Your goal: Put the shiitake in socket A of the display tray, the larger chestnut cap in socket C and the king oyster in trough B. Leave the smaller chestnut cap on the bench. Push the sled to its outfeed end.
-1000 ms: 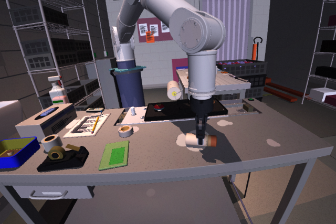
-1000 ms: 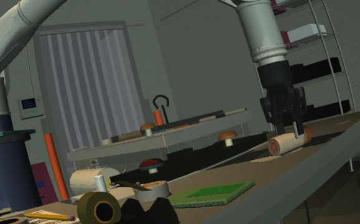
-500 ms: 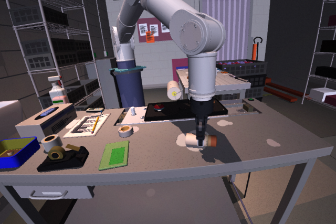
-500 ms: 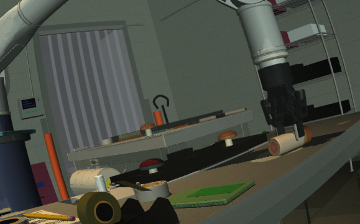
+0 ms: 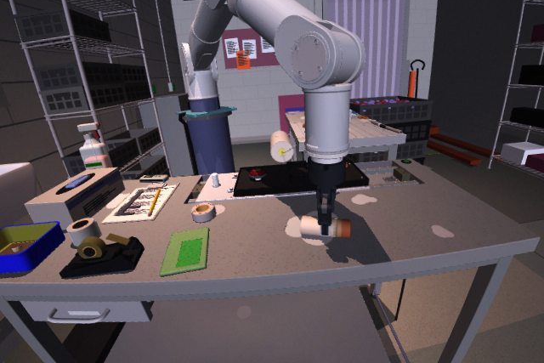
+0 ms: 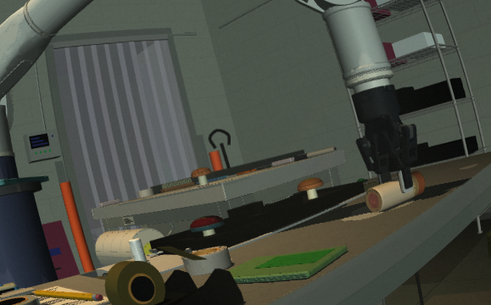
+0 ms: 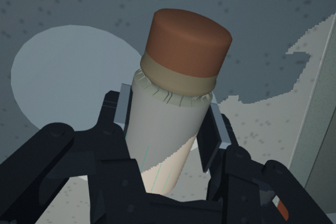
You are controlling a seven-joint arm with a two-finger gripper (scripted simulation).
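Note:
The king oyster [image 5: 324, 227] [image 6: 391, 194] [image 7: 172, 100] lies on its side on the bench, in front of the black display tray [image 5: 299, 176] [image 6: 266, 214]. It has a thick pale stem and a flat brown cap. A red-capped mushroom [image 5: 257, 173] [image 6: 207, 224] stands in the tray near its left end. A brown-capped mushroom [image 6: 311, 187] stands at the far side of the tray. Another brown cap [image 6: 201, 174] stands on the grey table behind. My gripper [image 5: 325, 225] [image 6: 393, 180] [image 7: 169, 117] reaches straight down and is closed around the king oyster's stem.
A blue tin [image 5: 24, 247] sits at the bench's left end, beside a tissue box [image 5: 74, 196] and a tape dispenser [image 5: 101, 251]. A green pad [image 5: 185, 250] [image 6: 289, 262], a tape roll [image 5: 203, 212] and a clipboard with a pencil [image 5: 143, 203] lie left of the gripper.

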